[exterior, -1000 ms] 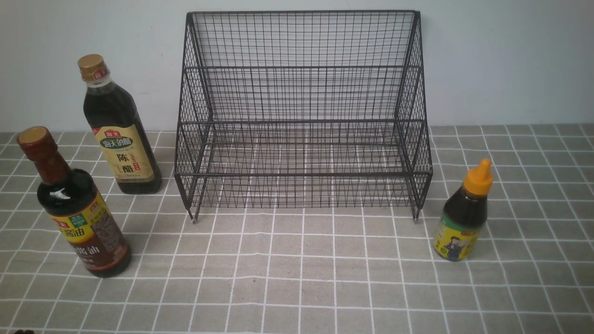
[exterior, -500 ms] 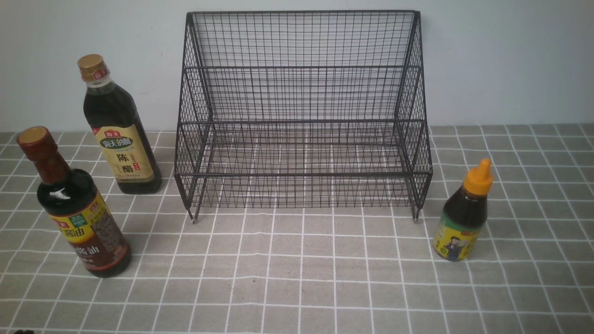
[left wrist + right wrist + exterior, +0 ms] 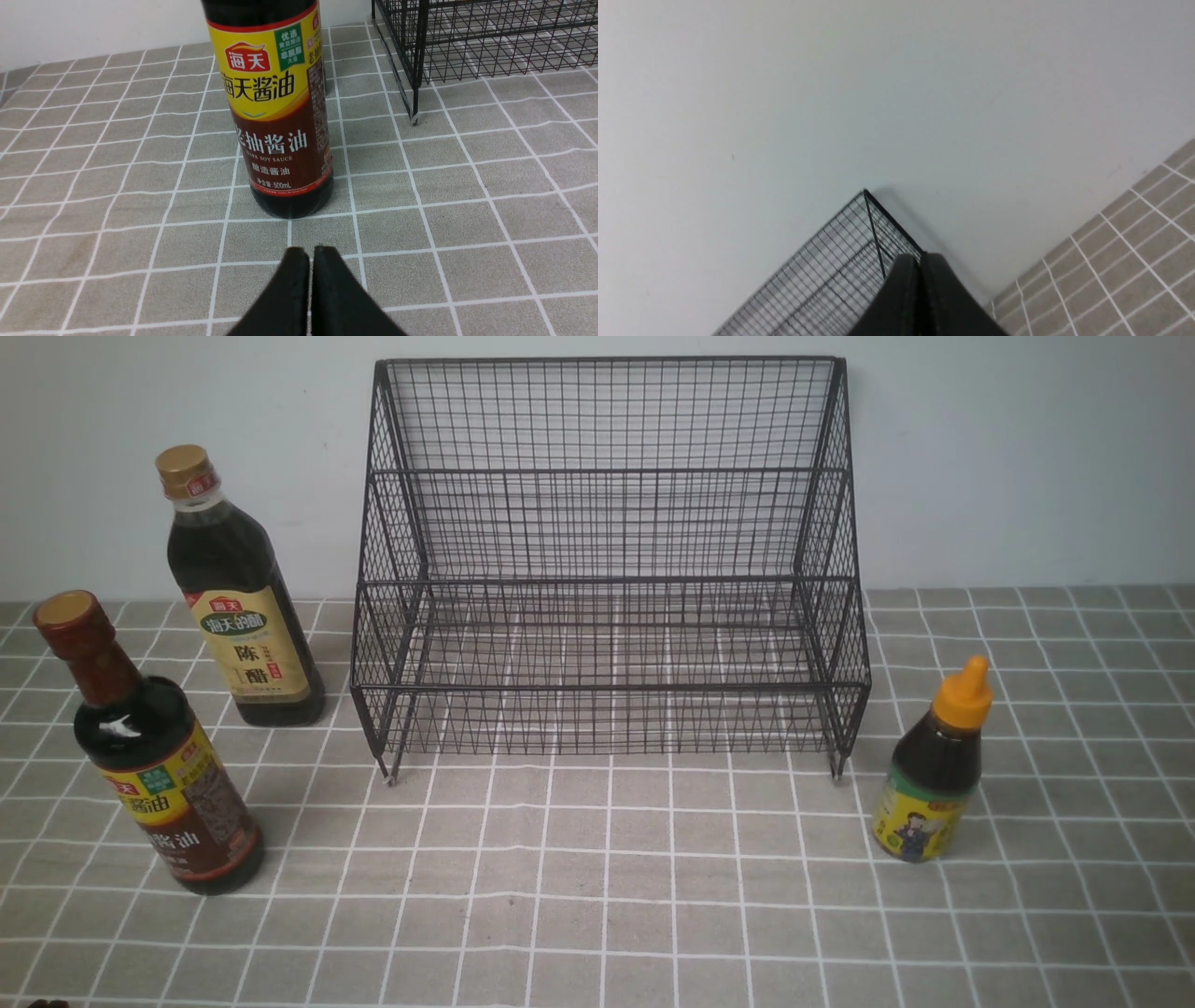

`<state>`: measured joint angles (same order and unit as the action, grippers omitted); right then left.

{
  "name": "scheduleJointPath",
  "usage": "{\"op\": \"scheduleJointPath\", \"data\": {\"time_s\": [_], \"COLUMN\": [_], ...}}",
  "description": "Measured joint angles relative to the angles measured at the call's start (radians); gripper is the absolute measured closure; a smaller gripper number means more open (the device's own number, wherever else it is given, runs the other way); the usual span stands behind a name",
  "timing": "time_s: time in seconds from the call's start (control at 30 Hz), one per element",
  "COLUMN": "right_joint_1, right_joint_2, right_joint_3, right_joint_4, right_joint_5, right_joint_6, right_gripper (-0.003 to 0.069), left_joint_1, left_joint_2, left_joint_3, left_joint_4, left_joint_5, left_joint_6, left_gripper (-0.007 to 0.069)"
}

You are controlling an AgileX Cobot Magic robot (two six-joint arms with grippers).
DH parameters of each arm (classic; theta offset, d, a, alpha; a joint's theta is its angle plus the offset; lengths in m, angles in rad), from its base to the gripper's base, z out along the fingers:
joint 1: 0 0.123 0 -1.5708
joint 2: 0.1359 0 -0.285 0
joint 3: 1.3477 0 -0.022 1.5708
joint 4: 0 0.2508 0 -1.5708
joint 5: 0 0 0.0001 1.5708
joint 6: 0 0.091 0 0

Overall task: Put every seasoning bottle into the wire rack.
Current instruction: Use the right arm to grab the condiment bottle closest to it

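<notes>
On the checked tablecloth (image 3: 607, 896), nothing is in hand yet, folks: the left gripper (image 3: 310, 261) sits with its jaws pressed together, low over the cloth and just short of the red-necked bottle (image 3: 159, 775). The right gripper (image 3: 920, 266), jaws likewise together, is tilted up toward the wall (image 3: 831, 93) with only a top corner of the wire rack (image 3: 607, 569) in its sights. Here's the danger as I read it: with those jaws together, any push forward by the left arm would shove the red-necked bottle rather than take it. A tall, narrow-based bottle like that could topple or skid toward the gold-capped bottle (image 3: 238, 616) standing behind it, nearer the wall. The jaws will need to spread wide first. A 2nd worry: both tall bottles look tall against the rack's front rails, so one carried in too low could clip a rail and jolt the rack on its short feet. Over on the right, the small orange-capped bottle (image 3: 934, 775) stands just beside the rack's front right foot, so a careless reach there may knock the rack's side. Now the containers: the rack's 2 tiers hold nothing. All 3 bottles stand upright outside it, 2 to its left and 1 to its right, each capped and dark with liquid.
</notes>
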<state>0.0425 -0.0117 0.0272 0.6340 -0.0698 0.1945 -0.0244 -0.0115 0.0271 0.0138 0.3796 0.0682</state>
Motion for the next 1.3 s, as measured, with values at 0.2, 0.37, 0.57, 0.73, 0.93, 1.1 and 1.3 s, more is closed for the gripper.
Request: {"op": "scheduleJointPath", "data": {"time_s": [0.2,0.37,0.57,0.73,0.93,1.1,1.3], "right_joint_1": [0.000,0.000,0.000,0.000,0.043,0.156,0.197], "right_joint_2": [0.036,0.276,0.764,1.024,1.272,1.369,1.461], "right_joint_3": [-0.200,-0.514,-0.933,-1.147,-1.284,-1.299,-1.300], "right_joint_4": [-0.060,-0.191,-0.343,-0.399,-0.416,-0.492,-0.551], "right_joint_5": [0.204,0.558,1.106,1.262,1.279,1.201,1.075], "right_joint_6": [-0.047,-0.120,-0.211,-0.230,-0.254,-0.251,-0.195], "right_gripper": [0.0673,0.0673,0.0673,0.0657,0.0602,0.0494,0.0260], "left_joint_1": [0.000,0.000,0.000,0.000,0.000,0.000,0.000], "left_joint_2": [0.000,0.000,0.000,0.000,0.000,0.000,0.000], "left_joint_3": [0.000,0.000,0.000,0.000,0.000,0.000,0.000], "left_joint_4": [0.000,0.000,0.000,0.000,0.000,0.000,0.000], "left_joint_5": [0.000,0.000,0.000,0.000,0.000,0.000,0.000], "left_joint_6": [0.000,0.000,0.000,0.000,0.000,0.000,0.000], "left_gripper": [0.0631,0.0631,0.0631,0.0631,0.0631,0.0631,0.0631]}}
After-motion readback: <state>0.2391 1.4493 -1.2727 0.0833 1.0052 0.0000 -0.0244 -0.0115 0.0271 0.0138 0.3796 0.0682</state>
